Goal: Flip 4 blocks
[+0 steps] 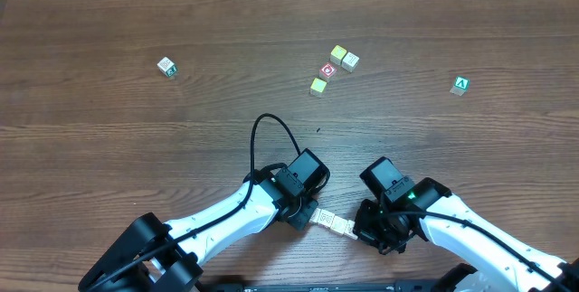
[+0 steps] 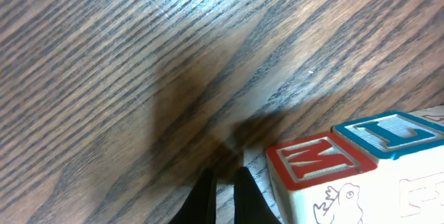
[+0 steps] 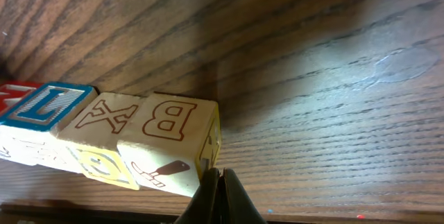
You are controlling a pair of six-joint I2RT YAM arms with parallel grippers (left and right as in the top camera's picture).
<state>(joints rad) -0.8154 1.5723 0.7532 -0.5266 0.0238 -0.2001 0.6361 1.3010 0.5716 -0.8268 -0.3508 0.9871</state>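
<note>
The left gripper (image 2: 223, 182) and right gripper (image 3: 219, 182), both clenched on nothing, flank a row (image 1: 333, 223) of seemingly four lettered cubes, while six blocks (image 1: 166, 66) lie farther up the surface (image 1: 90, 138), one alone at left, one alone at right, three around one ring cube (image 1: 327, 70).

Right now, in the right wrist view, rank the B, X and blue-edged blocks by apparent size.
1. B block, nearest the camera.
2. X block.
3. Blue-edged block.
Nearness likely explains the differences; true sizes may match.
</note>
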